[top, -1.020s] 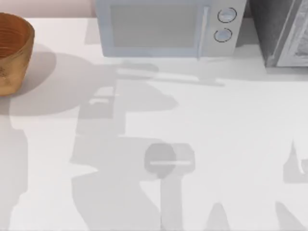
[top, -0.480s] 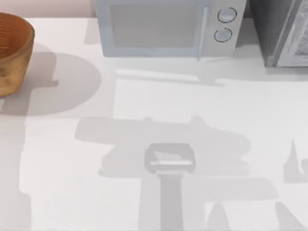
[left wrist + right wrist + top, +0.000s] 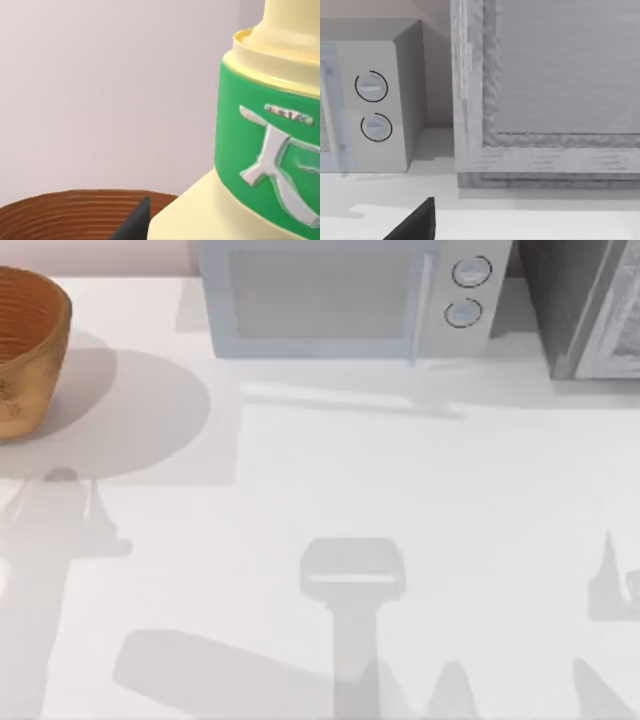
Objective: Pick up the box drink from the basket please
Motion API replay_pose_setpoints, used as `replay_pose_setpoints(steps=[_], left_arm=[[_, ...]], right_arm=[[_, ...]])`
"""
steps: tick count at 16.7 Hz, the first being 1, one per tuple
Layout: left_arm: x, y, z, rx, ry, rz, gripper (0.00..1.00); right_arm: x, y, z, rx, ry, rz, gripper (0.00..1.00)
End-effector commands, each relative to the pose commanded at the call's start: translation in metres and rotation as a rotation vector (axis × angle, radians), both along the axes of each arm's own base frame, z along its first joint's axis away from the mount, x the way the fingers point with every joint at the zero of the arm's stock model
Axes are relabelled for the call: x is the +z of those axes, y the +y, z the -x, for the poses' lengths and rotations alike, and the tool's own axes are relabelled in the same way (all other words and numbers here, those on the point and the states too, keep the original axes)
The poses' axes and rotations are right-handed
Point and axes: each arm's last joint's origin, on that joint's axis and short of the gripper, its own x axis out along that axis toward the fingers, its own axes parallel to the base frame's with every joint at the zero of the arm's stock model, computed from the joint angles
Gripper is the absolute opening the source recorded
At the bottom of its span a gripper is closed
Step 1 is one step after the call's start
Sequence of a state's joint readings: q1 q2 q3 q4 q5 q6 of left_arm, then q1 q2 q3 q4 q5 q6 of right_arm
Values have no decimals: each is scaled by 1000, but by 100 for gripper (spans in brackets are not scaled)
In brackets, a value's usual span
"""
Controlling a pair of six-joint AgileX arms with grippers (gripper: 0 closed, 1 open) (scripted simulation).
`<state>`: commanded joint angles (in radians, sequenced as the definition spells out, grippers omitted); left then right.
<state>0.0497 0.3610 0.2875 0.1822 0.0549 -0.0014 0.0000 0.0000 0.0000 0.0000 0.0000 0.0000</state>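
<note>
The box drink is cream with a green label and silver lettering, and it looms very close in the left wrist view. My left gripper is shut on it, and one dark fingertip lies against its lower side. The drink hangs above the ribbed brown rim of the basket. In the top view the honey-brown basket stands at the table's far left edge, partly cut off. A dark part of my right gripper shows at the bottom of the right wrist view.
A pale microwave with two round knobs stands at the back centre. A grey cabinet is at the back right, also close in the right wrist view. Arm shadows lie across the white table.
The big arm shadow that lay beside the basket and across the table's middle has slid to the front left. The basket, microwave and cabinet have not moved.
</note>
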Motion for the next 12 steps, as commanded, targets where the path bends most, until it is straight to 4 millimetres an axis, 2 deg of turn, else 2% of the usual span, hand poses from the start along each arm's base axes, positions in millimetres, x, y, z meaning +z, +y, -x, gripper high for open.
replay_pose_setpoints(steps=[4, 6, 8, 12], left_arm=[[-59, -4, 18, 3, 63, -1, 0], [-78, -5, 20, 4, 95, -2, 0], [-86, -5, 20, 4, 109, -3, 0], [-86, -5, 20, 7, 112, -5, 0]], right_arm=[[0, 0, 0, 0, 0, 0, 100], [0, 0, 0, 0, 0, 0, 100], [0, 0, 0, 0, 0, 0, 100], [0, 0, 0, 0, 0, 0, 100]])
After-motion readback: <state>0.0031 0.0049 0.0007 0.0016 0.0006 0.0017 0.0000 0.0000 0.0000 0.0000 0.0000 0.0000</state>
